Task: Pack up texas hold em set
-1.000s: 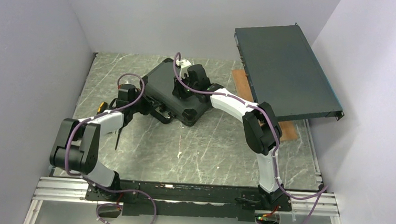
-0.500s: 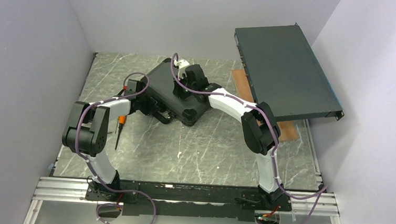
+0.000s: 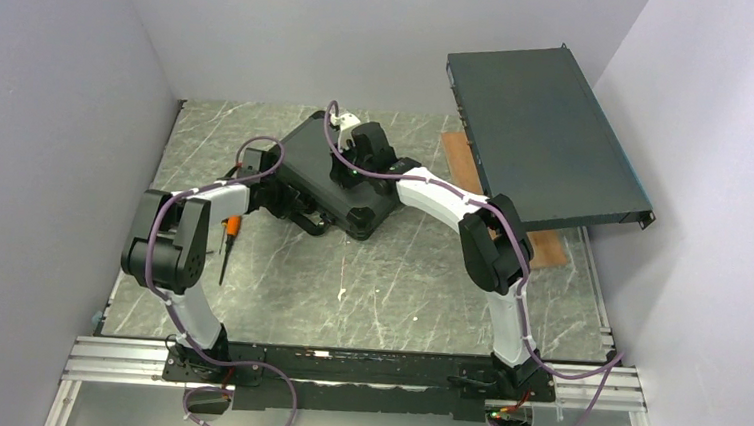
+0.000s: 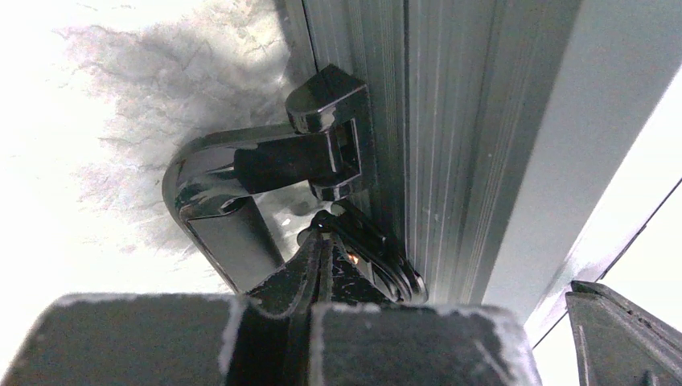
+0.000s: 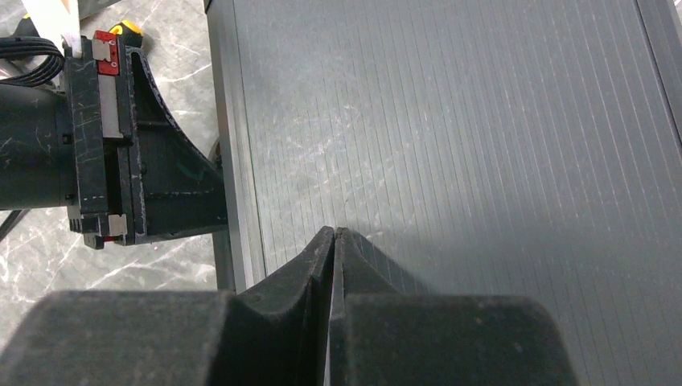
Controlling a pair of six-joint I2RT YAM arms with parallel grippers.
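Up close on the marble table (image 3: 399,275), the black case (image 3: 328,170) of the hold 'em set lies flat with its lid down, set at an angle toward the back of the table, and both arms reach in to it.

The right gripper (image 5: 332,232) comes from the right side and stands on top of the case. Its two fingers are pressed together with no gap between them, and their tips touch the ribbed lid near its left edge.

The left gripper (image 4: 322,235) comes in low from the left at the case's near-left side. Its fingers are likewise together, with only a thin seam between them. The tips sit right at a glossy black latch (image 4: 265,173) on the case wall, just beneath its hinge; whether they pinch any part of it cannot be told.

An orange-handled screwdriver (image 3: 230,231) lies on the marble beside the left forearm, apart from the case. A large dark grey box (image 3: 544,134) sits off to the right, well apart from both grippers.
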